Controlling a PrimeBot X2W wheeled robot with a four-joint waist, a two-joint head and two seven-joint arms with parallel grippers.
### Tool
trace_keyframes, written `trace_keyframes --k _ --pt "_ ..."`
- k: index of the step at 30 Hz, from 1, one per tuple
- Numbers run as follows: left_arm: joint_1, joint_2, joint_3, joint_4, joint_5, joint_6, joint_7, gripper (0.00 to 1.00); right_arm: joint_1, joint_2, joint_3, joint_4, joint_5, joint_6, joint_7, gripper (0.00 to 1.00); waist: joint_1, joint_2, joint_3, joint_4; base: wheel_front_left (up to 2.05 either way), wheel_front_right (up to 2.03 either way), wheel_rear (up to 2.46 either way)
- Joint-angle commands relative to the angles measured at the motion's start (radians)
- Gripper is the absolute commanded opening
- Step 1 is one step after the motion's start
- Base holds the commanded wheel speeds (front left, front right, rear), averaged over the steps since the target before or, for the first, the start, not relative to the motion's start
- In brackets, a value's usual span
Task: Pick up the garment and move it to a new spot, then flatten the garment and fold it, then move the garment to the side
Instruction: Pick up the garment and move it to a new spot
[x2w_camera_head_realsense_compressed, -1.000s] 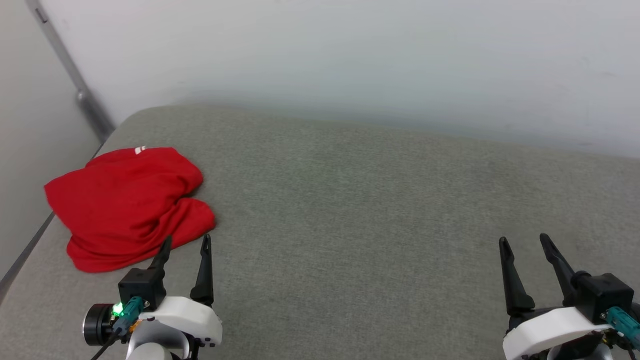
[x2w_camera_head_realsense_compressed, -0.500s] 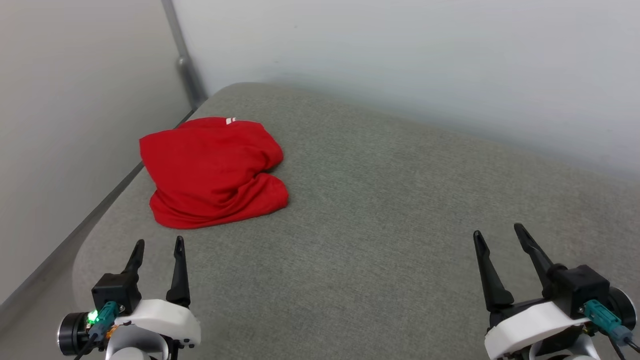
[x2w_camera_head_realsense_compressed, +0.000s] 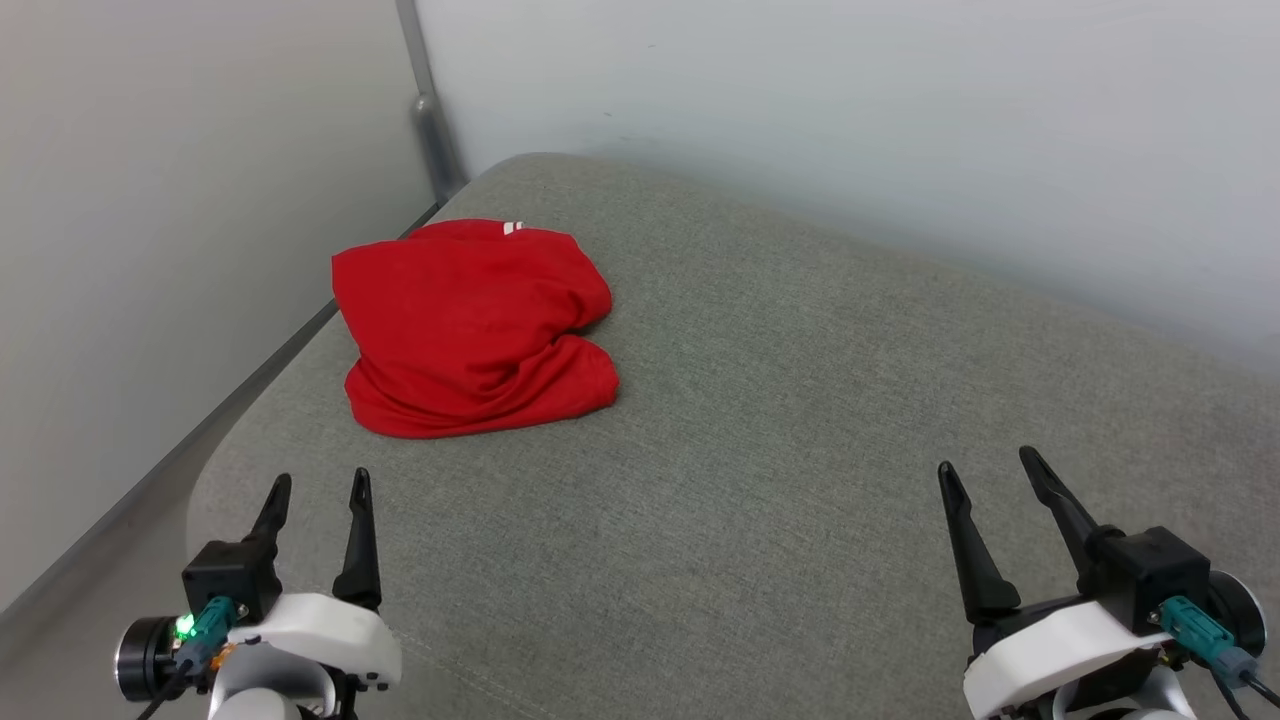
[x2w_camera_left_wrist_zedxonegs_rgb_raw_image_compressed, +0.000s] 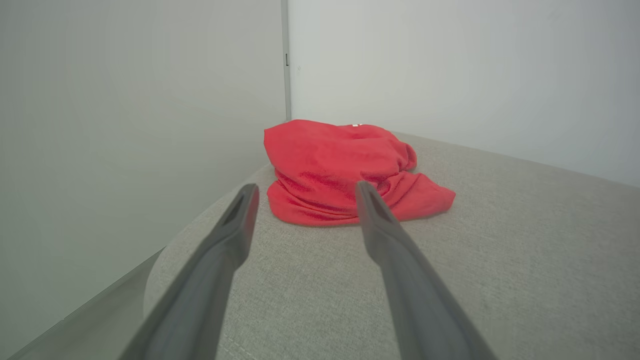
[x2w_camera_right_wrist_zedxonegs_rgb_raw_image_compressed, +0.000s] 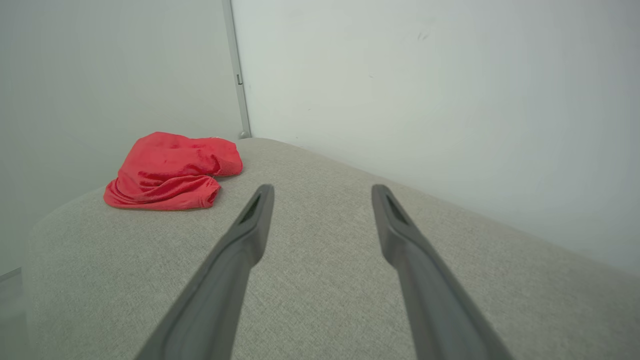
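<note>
The garment (x2w_camera_head_realsense_compressed: 470, 325) is a crumpled red heap near the far left corner of the grey padded surface (x2w_camera_head_realsense_compressed: 780, 420), with a small white striped bit at its back edge. It also appears in the left wrist view (x2w_camera_left_wrist_zedxonegs_rgb_raw_image_compressed: 345, 172) and the right wrist view (x2w_camera_right_wrist_zedxonegs_rgb_raw_image_compressed: 170, 172). My left gripper (x2w_camera_head_realsense_compressed: 320, 482) is open at the lower left, a short way in front of the garment, with nothing between its fingers. At the lower right my right gripper (x2w_camera_head_realsense_compressed: 985, 462) is open and empty too, far to the right of the garment.
Pale walls close in the surface on the left (x2w_camera_head_realsense_compressed: 150, 250) and at the back (x2w_camera_head_realsense_compressed: 850, 120), with a grey corner post (x2w_camera_head_realsense_compressed: 432, 120) between them. The surface's rounded left edge (x2w_camera_head_realsense_compressed: 215, 470) drops to a gap along the left wall.
The head camera has turned left, so the garment and the corner have shifted right in the picture. Both grippers stay open; the garment lies as before.
</note>
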Motion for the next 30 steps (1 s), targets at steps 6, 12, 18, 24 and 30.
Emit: trace_keyframes --k 6,12,18,24,30 --pt "-0.111 0.026 -0.009 0.007 -0.014 -0.018 0.033 1.00 -0.027 0.002 0.005 -0.018 -0.018 0.000 0.017 1.00 0.0000 0.0000 0.034 -0.027 0.00 0.00 0.00" --pt "-0.336 0.074 -0.017 0.019 -0.037 -0.045 0.121 1.00 -0.078 0.002 0.009 -0.058 -0.054 0.000 0.046 1.00 0.0000 0.0000 0.130 -0.079 0.00 0.00 0.00" --pt "-0.578 0.157 -0.025 0.085 -0.094 -0.072 0.304 1.00 -0.150 0.001 0.019 -0.101 -0.084 0.000 0.066 1.00 0.0000 0.0000 0.257 -0.156 0.00 0.00 0.00" --pt "-0.750 0.274 -0.056 0.219 -0.181 -0.085 0.582 1.00 -0.226 0.001 0.027 -0.125 -0.095 0.000 0.057 1.00 0.0000 0.0000 0.392 -0.235 0.00 0.00 0.00" --pt "-0.793 0.393 -0.122 0.319 -0.318 -0.086 0.795 1.00 -0.285 0.001 0.039 -0.111 -0.090 0.000 0.035 1.00 0.0000 0.0000 0.485 -0.301 0.00 0.00 0.00"
